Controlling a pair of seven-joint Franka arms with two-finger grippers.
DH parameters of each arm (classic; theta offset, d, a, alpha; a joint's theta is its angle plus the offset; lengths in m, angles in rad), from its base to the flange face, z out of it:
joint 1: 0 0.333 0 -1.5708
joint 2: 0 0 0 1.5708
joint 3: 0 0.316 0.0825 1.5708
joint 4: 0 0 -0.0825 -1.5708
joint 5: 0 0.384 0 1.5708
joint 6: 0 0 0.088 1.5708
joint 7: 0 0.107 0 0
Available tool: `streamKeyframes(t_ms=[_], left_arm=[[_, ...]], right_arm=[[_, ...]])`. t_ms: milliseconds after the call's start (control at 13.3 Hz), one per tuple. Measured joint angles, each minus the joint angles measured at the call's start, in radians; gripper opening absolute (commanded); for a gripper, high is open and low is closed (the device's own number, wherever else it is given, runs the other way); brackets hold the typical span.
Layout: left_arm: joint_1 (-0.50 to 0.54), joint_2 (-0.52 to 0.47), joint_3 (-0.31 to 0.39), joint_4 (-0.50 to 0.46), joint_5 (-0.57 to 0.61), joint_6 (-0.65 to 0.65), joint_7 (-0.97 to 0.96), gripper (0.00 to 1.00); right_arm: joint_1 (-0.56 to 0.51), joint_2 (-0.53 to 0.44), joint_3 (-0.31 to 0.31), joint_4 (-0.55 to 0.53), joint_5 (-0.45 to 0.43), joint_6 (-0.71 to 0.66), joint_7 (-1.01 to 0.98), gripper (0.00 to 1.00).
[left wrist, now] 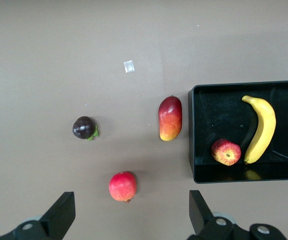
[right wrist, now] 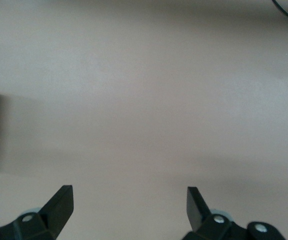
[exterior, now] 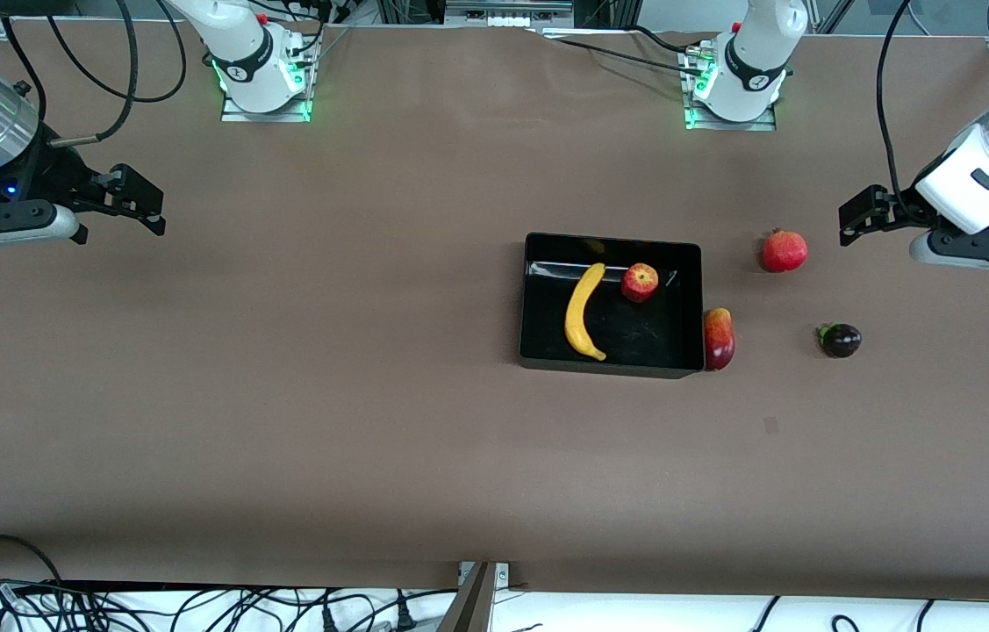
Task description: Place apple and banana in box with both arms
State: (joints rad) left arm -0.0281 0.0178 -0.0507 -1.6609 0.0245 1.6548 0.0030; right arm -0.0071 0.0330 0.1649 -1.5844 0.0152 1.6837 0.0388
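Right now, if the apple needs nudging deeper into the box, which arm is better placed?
Left. Its open hand hangs by the pomegranate, close to the box where the apple and banana lie. The right hand waits, open, at the table's right-arm end.

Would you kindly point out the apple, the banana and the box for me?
apple (exterior: 640, 283): front view, middle of its red skin.
banana (exterior: 582, 312): front view, middle of its curved yellow body.
box (exterior: 608, 363): front view, its wall nearest the camera.
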Motion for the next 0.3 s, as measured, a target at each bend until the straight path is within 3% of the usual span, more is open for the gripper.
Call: streamKeyframes(t_ms=[300], left_arm=[[-0.016,-0.021,0.018,-0.048,0.004,0.009,-0.01,1.0]], right_arm=[[0.0,0.0,0.0,0.0,0.0,0.0,0.0,1.0]])
